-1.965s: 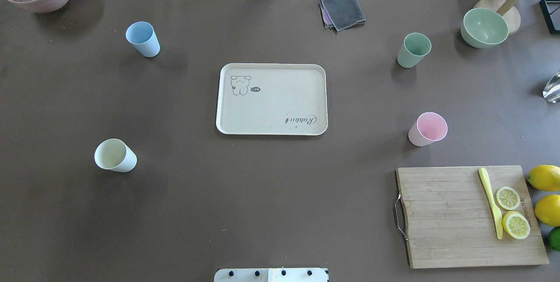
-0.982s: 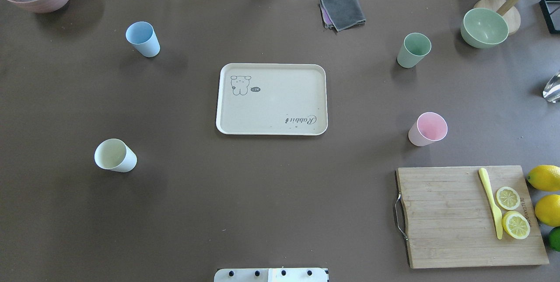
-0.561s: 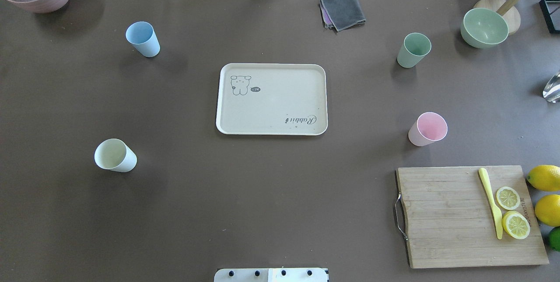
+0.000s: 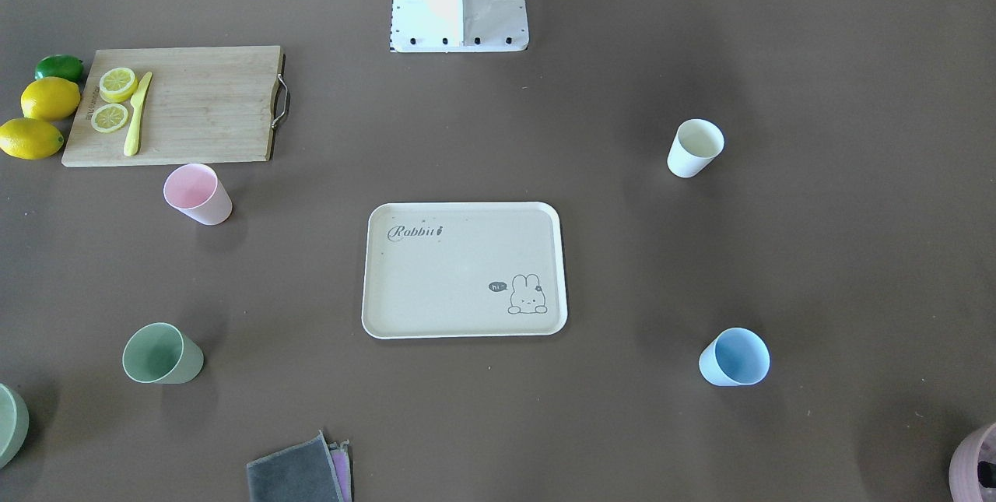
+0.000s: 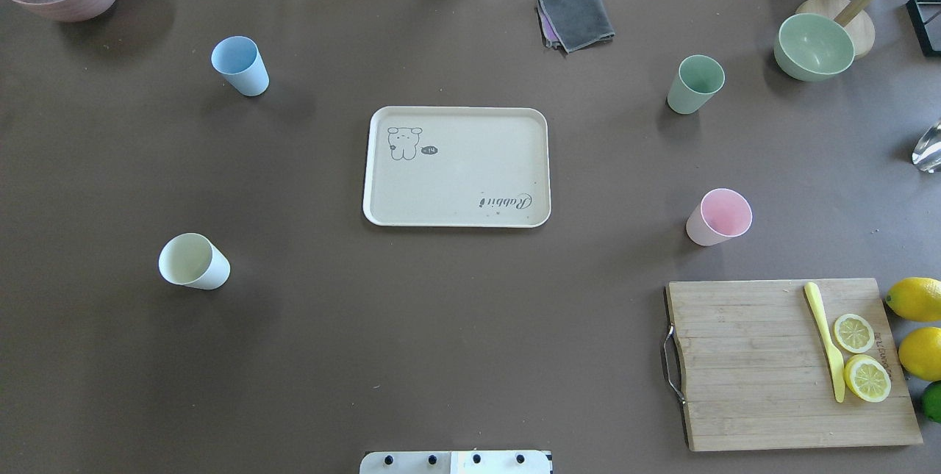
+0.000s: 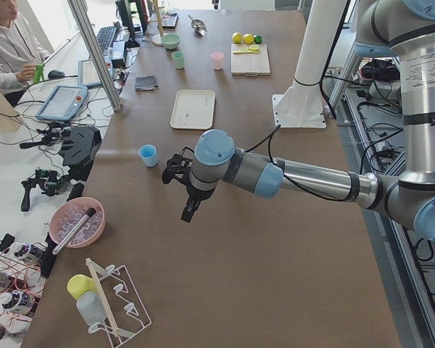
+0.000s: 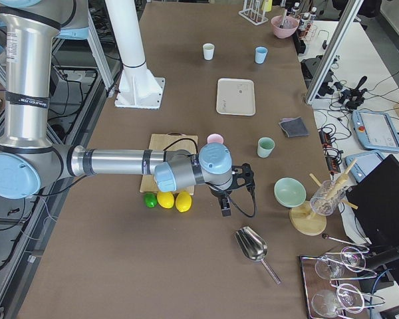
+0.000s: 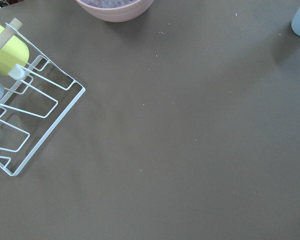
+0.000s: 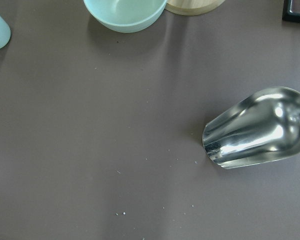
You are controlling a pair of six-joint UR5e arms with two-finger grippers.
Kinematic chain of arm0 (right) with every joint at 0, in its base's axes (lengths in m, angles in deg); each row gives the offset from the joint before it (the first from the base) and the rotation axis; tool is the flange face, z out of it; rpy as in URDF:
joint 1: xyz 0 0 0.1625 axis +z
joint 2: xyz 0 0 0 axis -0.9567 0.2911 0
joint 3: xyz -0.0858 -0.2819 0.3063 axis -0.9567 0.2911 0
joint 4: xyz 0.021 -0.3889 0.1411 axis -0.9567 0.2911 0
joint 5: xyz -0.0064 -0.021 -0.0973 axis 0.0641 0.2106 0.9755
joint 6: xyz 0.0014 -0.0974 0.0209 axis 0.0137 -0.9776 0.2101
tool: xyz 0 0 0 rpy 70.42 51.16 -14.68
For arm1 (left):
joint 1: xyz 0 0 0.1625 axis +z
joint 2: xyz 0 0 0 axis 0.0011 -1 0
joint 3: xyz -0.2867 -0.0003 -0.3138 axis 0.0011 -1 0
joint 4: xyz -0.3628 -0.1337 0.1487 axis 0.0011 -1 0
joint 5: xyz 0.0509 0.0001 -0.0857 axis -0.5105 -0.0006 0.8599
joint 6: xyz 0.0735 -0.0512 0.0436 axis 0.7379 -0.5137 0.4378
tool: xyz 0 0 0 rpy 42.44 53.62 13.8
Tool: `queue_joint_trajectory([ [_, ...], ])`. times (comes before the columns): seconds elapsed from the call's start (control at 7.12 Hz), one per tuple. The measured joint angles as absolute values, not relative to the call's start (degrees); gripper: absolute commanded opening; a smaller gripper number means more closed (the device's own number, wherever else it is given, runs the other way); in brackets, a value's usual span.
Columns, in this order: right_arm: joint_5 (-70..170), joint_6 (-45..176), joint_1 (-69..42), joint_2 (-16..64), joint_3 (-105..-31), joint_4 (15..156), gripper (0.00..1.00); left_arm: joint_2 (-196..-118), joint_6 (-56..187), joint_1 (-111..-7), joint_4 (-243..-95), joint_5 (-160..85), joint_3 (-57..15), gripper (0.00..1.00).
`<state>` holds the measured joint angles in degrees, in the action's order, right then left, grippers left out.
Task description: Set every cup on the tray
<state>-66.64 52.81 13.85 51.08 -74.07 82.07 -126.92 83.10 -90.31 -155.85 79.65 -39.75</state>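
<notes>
Overhead exterior: the cream rectangular rimmed tray [image 5: 470, 173] lies mid-table. Well apart around it, on the brown table [image 5: 456, 327], stand the light blue cup [image 5: 240, 66], cream-white cup [image 5: 192, 261], sage green cup [image 5: 695, 83] and pastel pink cup [image 5: 719, 217]. The left gripper [image 6: 187, 212] and right gripper [image 7: 225, 207] hang over the table ends; whether either is open or closed cannot be told.

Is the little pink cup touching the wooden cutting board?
Apart. The overhead view shows a strip of brown table between the pastel pink tapered cup and the wooden cutting board.

Matt tray [image 5: 456, 173] — glossy metal scoop [image 9: 255, 127]
</notes>
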Motion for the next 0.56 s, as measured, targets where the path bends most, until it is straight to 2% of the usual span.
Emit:
queue_joint_trajectory([
  [0.28, -67.8, 60.9, 7.7, 49.3, -75.4, 79.6, 1.0, -127.1, 79.3, -89.2, -157.1, 80.6, -39.2, 0.98],
  [0.56, -67.0, 76.8, -1.9, 48.2, -75.9, 69.8, 0.99, -129.0, 74.2, -86.2, -157.4, 80.4, -38.8, 0.98],
])
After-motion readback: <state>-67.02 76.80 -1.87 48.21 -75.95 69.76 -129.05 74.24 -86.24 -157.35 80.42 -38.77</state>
